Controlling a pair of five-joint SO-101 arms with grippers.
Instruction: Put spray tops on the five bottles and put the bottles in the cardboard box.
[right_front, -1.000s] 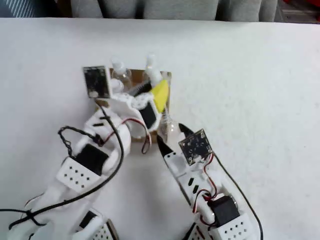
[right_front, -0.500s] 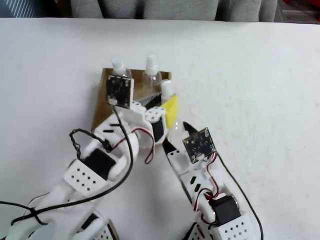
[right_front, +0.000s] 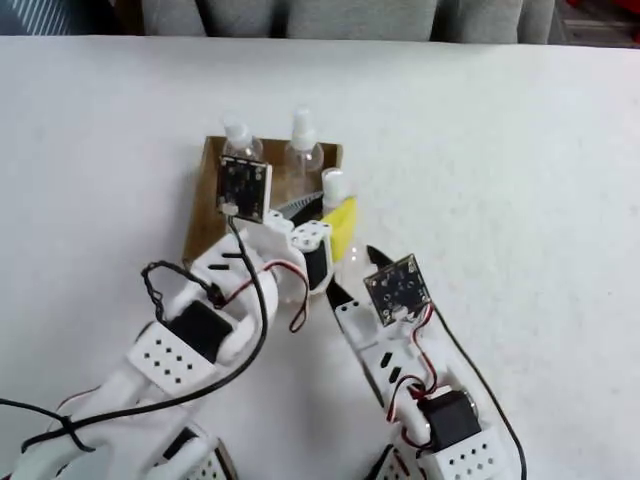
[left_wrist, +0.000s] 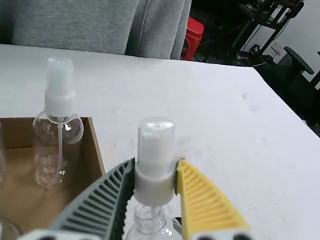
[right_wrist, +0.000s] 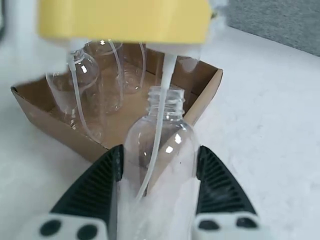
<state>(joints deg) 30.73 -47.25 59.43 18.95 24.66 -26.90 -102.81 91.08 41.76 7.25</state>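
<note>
My left gripper, with one grey and one yellow finger, is shut on a white spray top. It holds the top just above the open neck of a clear bottle, and the top's tube runs down into that bottle. My right gripper with black fingers is shut on the bottle's body, upright on the table beside the cardboard box. In the high view the spray top and bottle sit at the box's near right corner. Capped bottles stand in the box.
The box holds several capped bottles along its far side. White table lies open to the right of and behind the box. Both arms crowd the near middle of the table.
My left arm has swung right from over the box, carrying the spray top to above the bottle in my right gripper. The right arm has stayed nearly still.
</note>
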